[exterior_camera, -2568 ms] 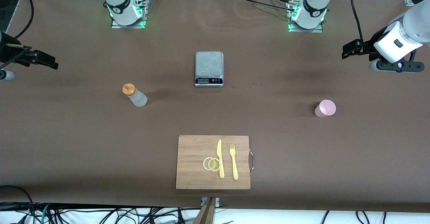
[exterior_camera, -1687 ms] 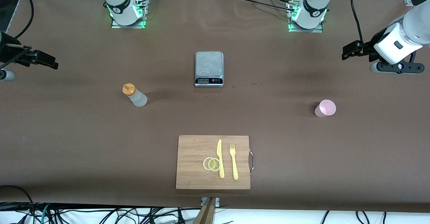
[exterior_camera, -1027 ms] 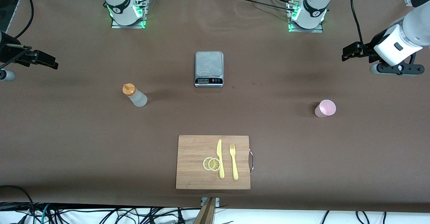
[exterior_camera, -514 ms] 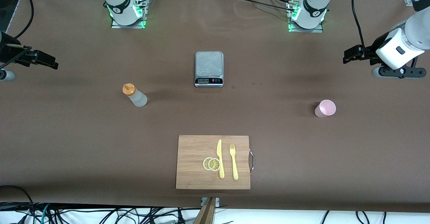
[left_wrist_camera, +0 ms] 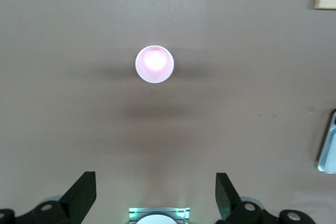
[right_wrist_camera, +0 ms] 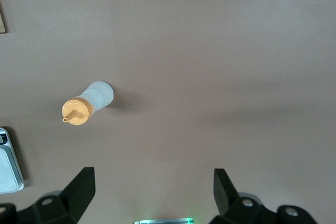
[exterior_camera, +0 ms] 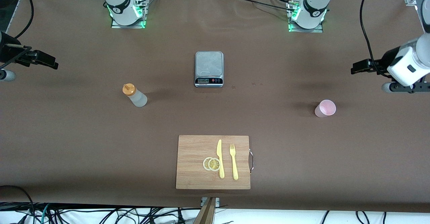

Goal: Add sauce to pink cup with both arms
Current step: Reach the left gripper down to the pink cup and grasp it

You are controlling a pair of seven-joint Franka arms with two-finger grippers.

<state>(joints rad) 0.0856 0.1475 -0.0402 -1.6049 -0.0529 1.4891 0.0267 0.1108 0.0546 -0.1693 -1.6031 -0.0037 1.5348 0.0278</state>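
Since the earlier frame the left gripper [exterior_camera: 356, 69] has drifted down toward three o'clock with fingers spread, empty, while the waiting right gripper [exterior_camera: 50, 62] at nine o'clock hangs likewise spread. The translucent whitish squeeze bottle [exterior_camera: 135, 96] with orange nozzle cap stands at about nine o'clock of the steel scale [exterior_camera: 209, 69]. The pale pink plastic tumbler [exterior_camera: 325, 108] stands at four o'clock of that scale; it looks light, thin-walled and probably tippy, so take it by its sides near mid-height.

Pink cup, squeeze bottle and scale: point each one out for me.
pink cup [exterior_camera: 325, 108], front view, on its open rim.
squeeze bottle [exterior_camera: 137, 98], front view, on its whitish body.
scale [exterior_camera: 209, 63], front view, on its steel plate.
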